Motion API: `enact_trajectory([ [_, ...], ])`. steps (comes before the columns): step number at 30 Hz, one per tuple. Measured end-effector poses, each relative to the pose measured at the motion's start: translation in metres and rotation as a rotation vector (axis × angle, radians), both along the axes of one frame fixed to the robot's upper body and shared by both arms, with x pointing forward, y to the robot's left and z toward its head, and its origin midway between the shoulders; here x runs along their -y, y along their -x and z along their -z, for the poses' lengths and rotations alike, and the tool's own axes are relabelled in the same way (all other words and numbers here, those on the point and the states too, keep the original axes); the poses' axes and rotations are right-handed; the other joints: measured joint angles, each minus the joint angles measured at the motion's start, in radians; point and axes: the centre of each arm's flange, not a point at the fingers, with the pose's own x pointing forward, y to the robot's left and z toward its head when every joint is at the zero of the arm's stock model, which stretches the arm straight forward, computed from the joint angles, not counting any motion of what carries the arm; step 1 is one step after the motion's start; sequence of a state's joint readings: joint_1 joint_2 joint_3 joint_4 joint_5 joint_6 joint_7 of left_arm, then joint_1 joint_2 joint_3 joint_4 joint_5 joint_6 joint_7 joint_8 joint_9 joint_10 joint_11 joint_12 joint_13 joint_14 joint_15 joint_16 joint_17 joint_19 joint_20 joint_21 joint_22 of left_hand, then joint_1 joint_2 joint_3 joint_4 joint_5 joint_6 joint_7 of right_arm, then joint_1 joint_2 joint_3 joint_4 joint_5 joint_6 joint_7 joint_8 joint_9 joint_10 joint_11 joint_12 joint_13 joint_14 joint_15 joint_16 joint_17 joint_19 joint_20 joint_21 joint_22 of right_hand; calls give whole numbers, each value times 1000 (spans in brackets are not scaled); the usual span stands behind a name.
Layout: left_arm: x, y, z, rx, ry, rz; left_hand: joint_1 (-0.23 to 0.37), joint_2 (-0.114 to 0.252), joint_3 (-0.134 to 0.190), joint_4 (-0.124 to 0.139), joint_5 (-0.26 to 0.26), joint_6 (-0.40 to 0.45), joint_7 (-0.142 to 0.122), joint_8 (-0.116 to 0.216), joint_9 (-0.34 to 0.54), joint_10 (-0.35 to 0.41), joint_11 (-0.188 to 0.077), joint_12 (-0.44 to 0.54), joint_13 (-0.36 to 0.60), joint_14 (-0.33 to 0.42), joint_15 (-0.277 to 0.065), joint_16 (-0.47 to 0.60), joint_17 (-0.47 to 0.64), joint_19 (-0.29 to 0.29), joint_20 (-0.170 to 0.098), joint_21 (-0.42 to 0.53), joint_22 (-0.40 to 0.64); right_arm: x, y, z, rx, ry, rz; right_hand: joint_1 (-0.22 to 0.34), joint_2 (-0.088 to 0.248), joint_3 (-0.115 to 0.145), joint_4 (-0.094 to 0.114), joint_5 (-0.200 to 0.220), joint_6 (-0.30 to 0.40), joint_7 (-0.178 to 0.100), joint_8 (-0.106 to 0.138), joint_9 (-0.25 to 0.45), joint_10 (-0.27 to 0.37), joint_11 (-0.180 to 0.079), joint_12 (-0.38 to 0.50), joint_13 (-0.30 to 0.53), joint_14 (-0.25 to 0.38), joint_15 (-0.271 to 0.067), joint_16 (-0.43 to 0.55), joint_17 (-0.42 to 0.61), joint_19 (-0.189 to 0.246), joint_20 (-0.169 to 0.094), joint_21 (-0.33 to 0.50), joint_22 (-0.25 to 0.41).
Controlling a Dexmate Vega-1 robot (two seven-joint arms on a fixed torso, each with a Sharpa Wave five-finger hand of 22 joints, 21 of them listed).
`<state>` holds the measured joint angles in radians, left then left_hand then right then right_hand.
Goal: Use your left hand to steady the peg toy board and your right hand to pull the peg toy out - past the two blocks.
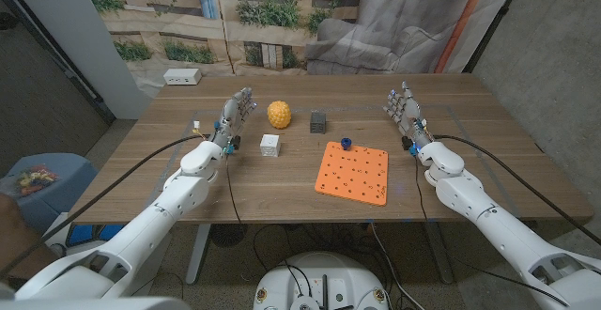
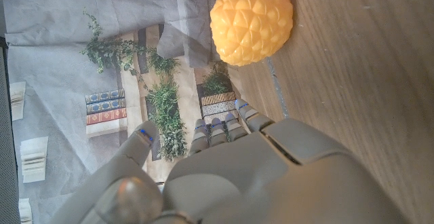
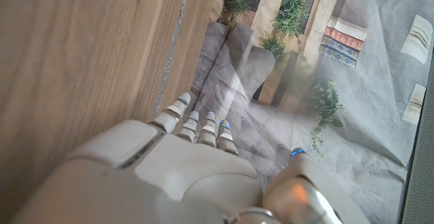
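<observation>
An orange peg board (image 1: pixel 352 172) lies on the wooden table right of centre, with a blue peg (image 1: pixel 346 144) standing at its far left corner. To its left stands a white block (image 1: pixel 269 145) and behind it a dark grey block (image 1: pixel 317 119). My left hand (image 1: pixel 235 118) is held up to the left of the white block, fingers apart and holding nothing; the left wrist view shows its palm side. My right hand (image 1: pixel 406 113) is raised to the right of the board, fingers spread and empty, its palm side seen in the right wrist view.
A yellow spiky ball (image 1: pixel 278 114) (image 2: pixel 252 22) rests between my left hand and the dark grey block. A white power strip (image 1: pixel 181 77) sits at the far left table corner. A printed backdrop hangs behind the table.
</observation>
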<state>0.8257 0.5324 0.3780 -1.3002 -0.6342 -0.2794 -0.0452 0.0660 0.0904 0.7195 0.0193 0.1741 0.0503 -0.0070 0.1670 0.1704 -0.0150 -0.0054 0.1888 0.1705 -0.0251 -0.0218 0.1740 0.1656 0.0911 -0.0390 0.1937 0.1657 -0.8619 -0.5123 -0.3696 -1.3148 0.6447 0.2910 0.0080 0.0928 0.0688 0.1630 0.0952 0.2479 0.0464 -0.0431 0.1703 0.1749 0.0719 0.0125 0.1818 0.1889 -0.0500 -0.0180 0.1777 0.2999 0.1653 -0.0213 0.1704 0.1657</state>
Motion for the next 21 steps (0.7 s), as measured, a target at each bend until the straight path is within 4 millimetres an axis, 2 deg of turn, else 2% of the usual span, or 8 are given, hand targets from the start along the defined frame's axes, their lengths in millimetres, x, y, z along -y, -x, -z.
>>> enact_trajectory([
  [10,-3,11,-8,4,-58,-15,0,0,0,0,0,4,4,7,0,0,0,0,0,0,0,0,0,0,0,0,0,2,4,2,1,0,9,0,0,0,0,0,0,0,4,0,-4,-4,0,0,-5,-5,0,-3,-4,-4,0,0],
  [19,-13,30,-9,-9,-101,-64,0,0,0,0,0,7,7,7,0,0,0,0,0,0,0,0,0,0,0,0,0,2,-1,2,-5,11,12,0,0,0,0,0,0,0,8,0,-4,-4,0,0,-5,-6,4,-8,-4,-4,4,0],
  [20,-14,40,-12,-1,-126,-68,0,0,0,0,0,7,7,7,0,0,0,0,0,0,0,0,0,0,0,0,0,1,-2,2,-6,17,8,0,0,0,0,0,0,0,8,0,-4,-4,0,0,-9,-9,4,-8,-4,-4,4,0],
  [21,-15,40,-11,-5,-128,-75,0,0,0,0,0,11,4,7,0,0,0,1,0,0,0,0,0,0,0,0,0,1,-3,1,-6,19,7,0,0,0,0,0,0,0,8,0,-4,-4,0,0,-9,-9,8,-8,-4,-4,4,0],
])
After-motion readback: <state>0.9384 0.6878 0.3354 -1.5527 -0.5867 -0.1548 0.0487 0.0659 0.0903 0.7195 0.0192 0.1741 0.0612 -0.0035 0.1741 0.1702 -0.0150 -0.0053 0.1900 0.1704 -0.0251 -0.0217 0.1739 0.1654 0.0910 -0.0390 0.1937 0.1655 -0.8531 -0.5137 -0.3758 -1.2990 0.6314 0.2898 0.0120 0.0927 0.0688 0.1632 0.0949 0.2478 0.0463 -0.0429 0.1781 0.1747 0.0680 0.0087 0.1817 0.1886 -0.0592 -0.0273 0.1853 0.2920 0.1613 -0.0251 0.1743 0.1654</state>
